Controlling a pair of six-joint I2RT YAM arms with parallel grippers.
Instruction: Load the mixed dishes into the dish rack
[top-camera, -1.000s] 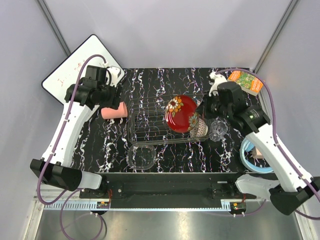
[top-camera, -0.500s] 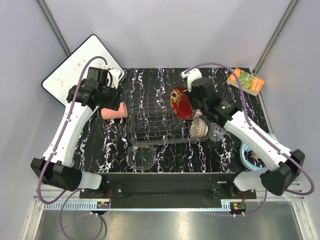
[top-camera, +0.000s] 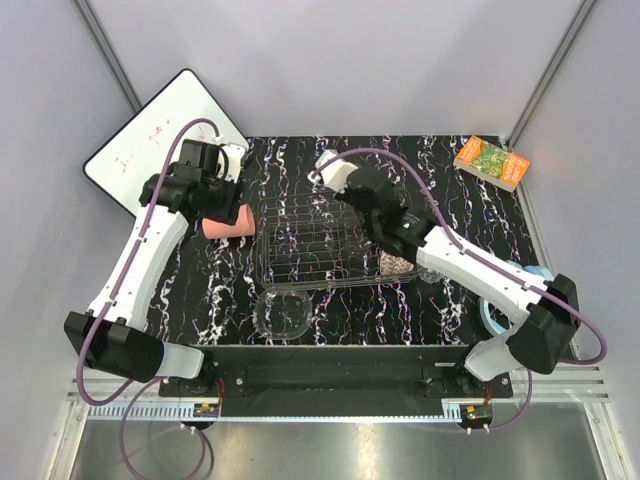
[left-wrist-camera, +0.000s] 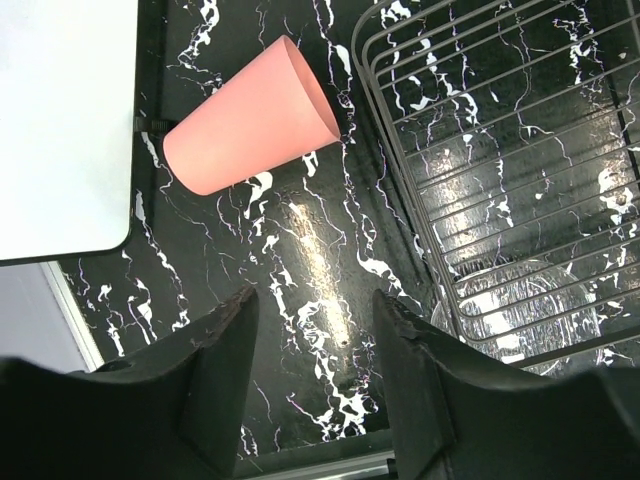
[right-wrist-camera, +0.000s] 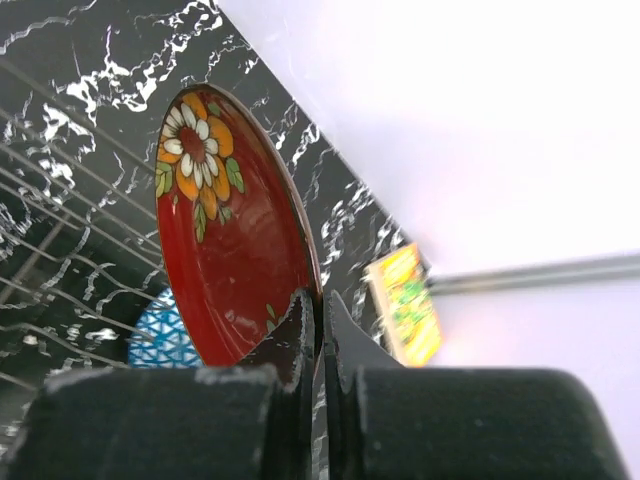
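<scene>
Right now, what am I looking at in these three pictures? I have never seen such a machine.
Two robot arms are bolted to a table, each ending in a two-finger gripper. One picture looks down from above; the other two come from a camera on each wrist. On the table lie a wire rack, a pink cup on its side, a glass bowl and a book. The right gripper pinches a red plate by its rim, near the rack. The left gripper is open and empty, near the cup.
</scene>
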